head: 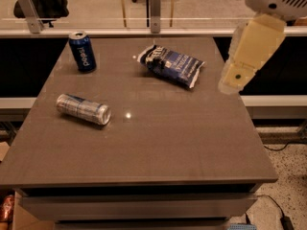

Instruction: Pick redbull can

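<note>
Table (144,147): gripper (235,78) hangs at its right edge toward the back, open-or-closed state can't tell; snack bag (172,66) lies back-centre, Pepsi can (82,51) upright at back-left, redbull can (84,109) on its side, left of centre.

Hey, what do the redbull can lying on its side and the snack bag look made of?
Redbull can: likely aluminium, silver and blue, with glossy highlights. Snack bag: probably thin plastic film, dark blue, crinkled and slightly shiny. The gripper hangs by the table's right side.
</note>
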